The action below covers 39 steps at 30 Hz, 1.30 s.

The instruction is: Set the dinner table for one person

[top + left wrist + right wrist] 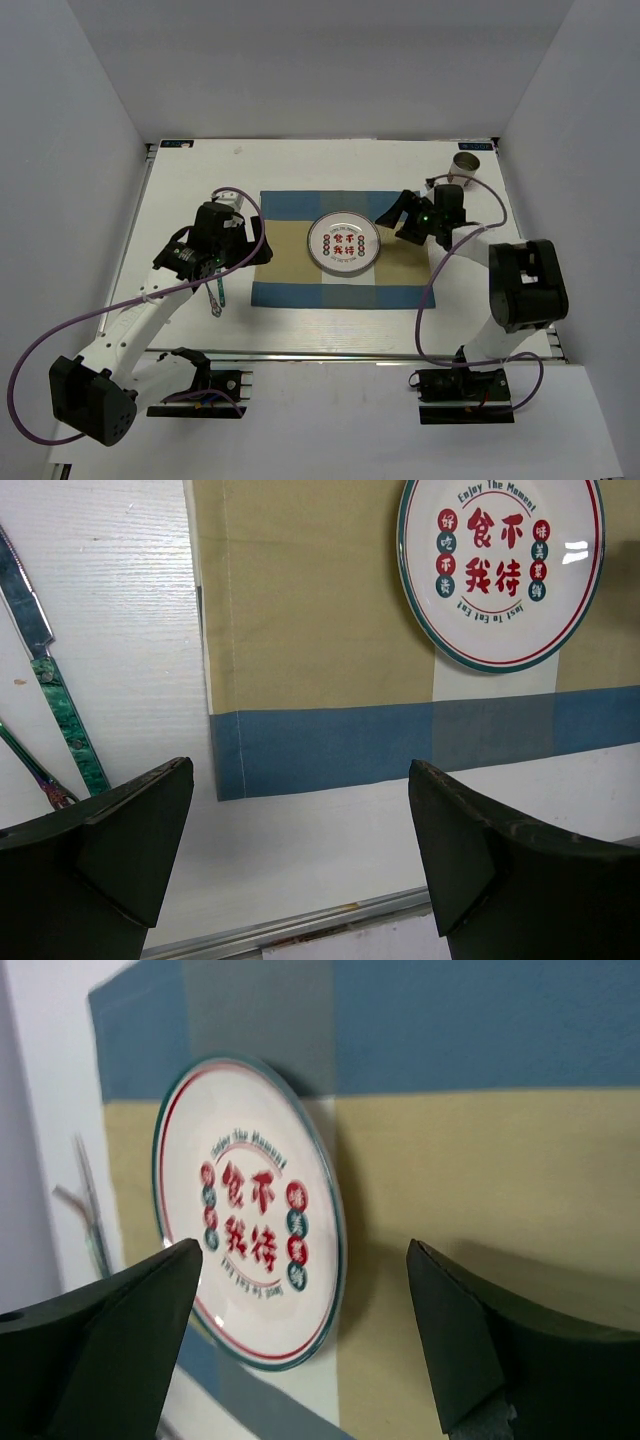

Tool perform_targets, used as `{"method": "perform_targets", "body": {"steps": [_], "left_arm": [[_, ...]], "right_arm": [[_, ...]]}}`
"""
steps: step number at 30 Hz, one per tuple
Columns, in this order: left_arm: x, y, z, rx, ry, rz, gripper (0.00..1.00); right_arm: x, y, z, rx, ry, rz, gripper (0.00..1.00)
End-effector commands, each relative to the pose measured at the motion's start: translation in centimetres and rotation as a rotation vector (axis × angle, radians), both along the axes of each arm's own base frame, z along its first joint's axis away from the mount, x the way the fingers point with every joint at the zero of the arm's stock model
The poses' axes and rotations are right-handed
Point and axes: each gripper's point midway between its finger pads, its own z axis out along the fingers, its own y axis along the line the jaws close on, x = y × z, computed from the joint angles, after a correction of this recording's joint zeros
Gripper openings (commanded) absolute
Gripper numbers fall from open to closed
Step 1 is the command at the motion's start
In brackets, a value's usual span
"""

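The white dinner table (180, 190) carries a blue-and-tan checked placemat (340, 250) with a round plate (343, 243) printed with red characters at its middle. A green-handled knife (60, 715) and a thin iridescent utensil (30, 770) lie on the table left of the placemat, also in the top view (215, 293). My left gripper (245, 255) hovers open and empty over the placemat's left edge (300, 780). My right gripper (393, 222) is open and empty just right of the plate (303, 1250), above the placemat (480, 1160).
A small metal cup (463, 166) stands at the table's far right corner. A metal rail (300, 920) runs along the front edge. Grey walls close in the left, right and back.
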Motion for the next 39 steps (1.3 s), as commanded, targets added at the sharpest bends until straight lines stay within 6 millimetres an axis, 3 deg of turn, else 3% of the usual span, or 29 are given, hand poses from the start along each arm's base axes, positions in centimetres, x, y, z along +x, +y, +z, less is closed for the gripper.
{"method": "perform_targets", "body": {"steps": [1,3,6,7,8,9,11,12,13,14,15,17,18,21,26,31,34,39], "left_arm": [[0.1,0.2,0.3,0.001,-0.018,0.003,0.98],[0.2,0.4,0.3,0.007,-0.019,0.014,0.98],[0.2,0.8,0.2,0.021,-0.017,0.035,0.98],[0.2,1.0,0.1,0.029,-0.015,0.041,0.98],[0.3,1.1,0.1,0.031,-0.016,0.048,0.98],[0.3,1.3,0.2,0.039,-0.02,0.06,0.98],[0.3,1.5,0.3,0.042,-0.025,0.071,0.98],[0.3,1.5,0.3,0.041,-0.028,0.07,0.98],[0.4,1.6,0.4,0.041,-0.03,0.074,0.98],[0.4,1.6,0.4,0.042,-0.032,0.074,0.98],[0.3,1.6,0.4,0.044,-0.031,0.075,0.98],[0.4,1.7,0.3,0.051,-0.029,0.079,0.98],[0.4,1.8,0.2,0.057,-0.025,0.081,0.98],[0.5,2.1,0.1,0.07,-0.027,0.087,0.98],[0.7,2.1,-0.3,0.086,-0.013,0.086,0.98],[0.8,1.9,-0.6,0.088,-0.004,0.079,0.98],[0.7,1.9,-0.8,0.09,0.004,0.075,0.98],[0.7,1.8,-0.9,0.091,0.01,0.066,0.98]], "right_arm": [[2.1,-4.9,1.8,-0.205,-0.014,-0.202,0.89],[2.5,-6.9,2.6,-0.257,0.038,-0.283,0.89],[4.5,-13.1,3.9,-0.426,0.098,-0.55,0.89],[4.8,-13.4,4.5,-0.42,0.124,-0.57,0.89],[6.6,-15.1,7.3,-0.451,0.09,-0.674,0.89],[6.5,-15.8,6.6,-0.487,0.137,-0.694,0.89],[7.8,-17.9,7.4,-0.51,0.125,-0.782,0.89],[9.0,-18.5,9.0,-0.496,0.102,-0.821,0.89],[9.7,-19.8,8.1,-0.527,0.127,-0.861,0.89],[10.2,-20.2,8.0,-0.545,0.138,-0.883,0.89],[11.3,-22.4,8.3,-0.559,0.151,-0.94,0.89],[12.7,-23.7,8.7,-0.594,0.134,-0.968,0.89],[14.4,-24.1,8.8,-0.607,0.106,-0.956,0.89],[16.9,-25.3,9.0,-0.621,0.079,-0.952,0.88],[19.6,-26.9,8.3,-0.599,0.047,-0.939,0.84],[21.3,-27.2,5.4,-0.568,0.064,-0.9,0.78],[21.3,-27.2,3.1,-0.562,0.106,-0.892,0.66],[21.0,-26.5,1.8,-0.513,0.102,-0.883,0.24]]}}
